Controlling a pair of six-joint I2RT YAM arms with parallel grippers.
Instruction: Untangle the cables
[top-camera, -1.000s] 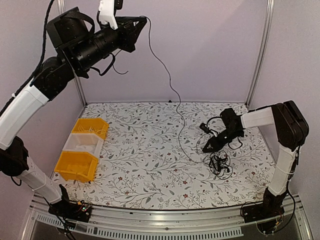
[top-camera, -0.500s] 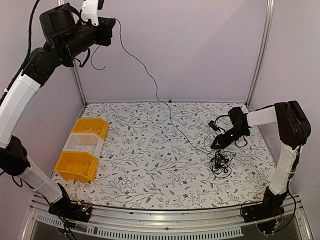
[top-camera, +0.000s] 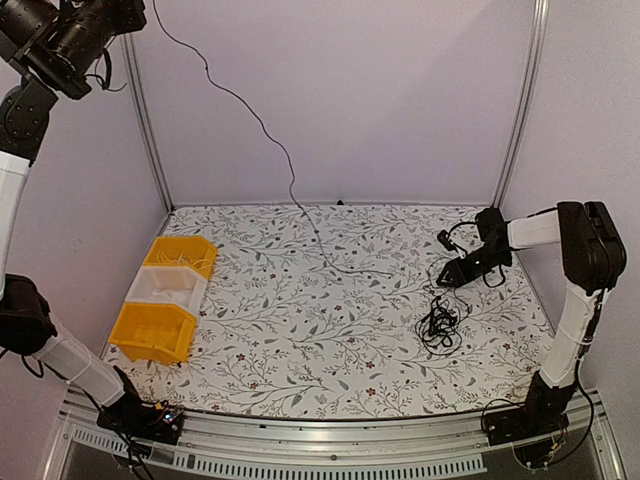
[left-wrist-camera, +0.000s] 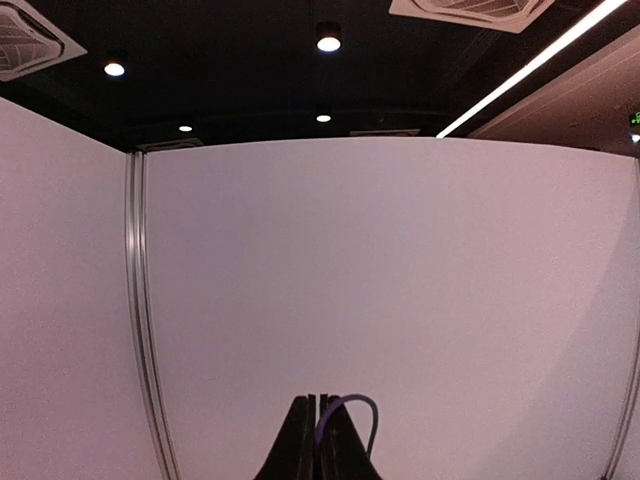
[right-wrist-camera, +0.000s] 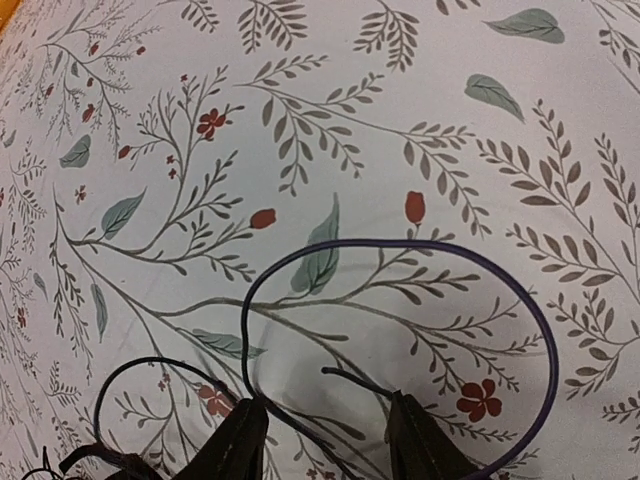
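Observation:
A loose bundle of thin black cables (top-camera: 438, 325) lies on the flowered table at the right. One long cable (top-camera: 262, 125) rises from the table's middle up past the top left of the top view. My left gripper (left-wrist-camera: 318, 398) is shut on that cable, which curls out beside the fingers (left-wrist-camera: 345, 405) in the left wrist view. The gripper itself is above the edge of the top view. My right gripper (top-camera: 450, 279) hovers low just behind the bundle, open (right-wrist-camera: 325, 415). A cable loop (right-wrist-camera: 400, 243) and a loose cable end (right-wrist-camera: 345, 375) lie on the table before its fingers.
Two yellow bins (top-camera: 182, 254) (top-camera: 152, 331) with a white bin (top-camera: 165, 288) between them stand at the table's left. Pale walls and metal posts (top-camera: 520, 110) close in the back and sides. The left arm (top-camera: 60, 40) reaches high at the top left.
My left arm has risen up and to the left, drawing the long cable out of the bundle. My right gripper has opened, let go of the cables and shifted back to the right.

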